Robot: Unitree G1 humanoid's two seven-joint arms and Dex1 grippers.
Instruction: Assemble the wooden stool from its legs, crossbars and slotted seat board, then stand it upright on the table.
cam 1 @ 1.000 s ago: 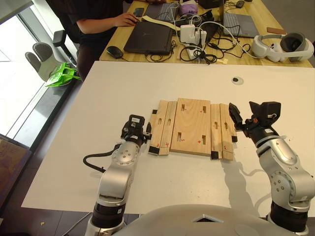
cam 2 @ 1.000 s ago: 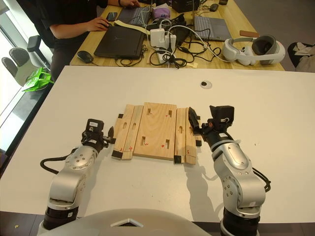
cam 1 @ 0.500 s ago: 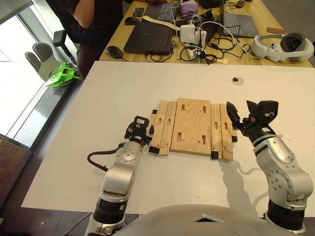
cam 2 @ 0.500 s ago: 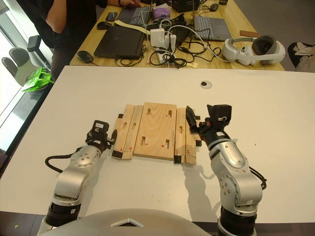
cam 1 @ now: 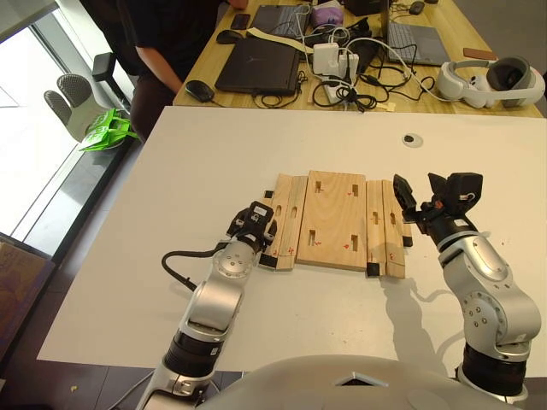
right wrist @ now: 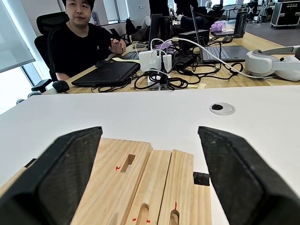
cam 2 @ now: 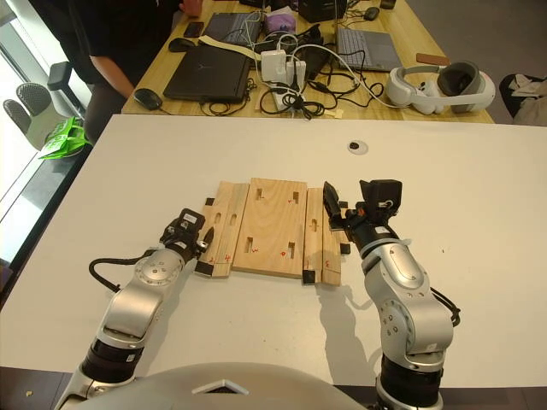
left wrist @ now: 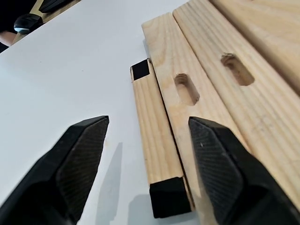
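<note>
The slotted seat board (cam 1: 332, 219) lies flat on the white table (cam 1: 214, 154), with slotted rails (cam 1: 285, 220) flanking it. A thin black-tipped crossbar (left wrist: 157, 159) (outermost on the left) lies just before the left gripper (cam 1: 260, 224), its fingers spread. The right gripper (cam 1: 419, 196), likewise released, hovers at the right-hand rails' outer edge.
</note>
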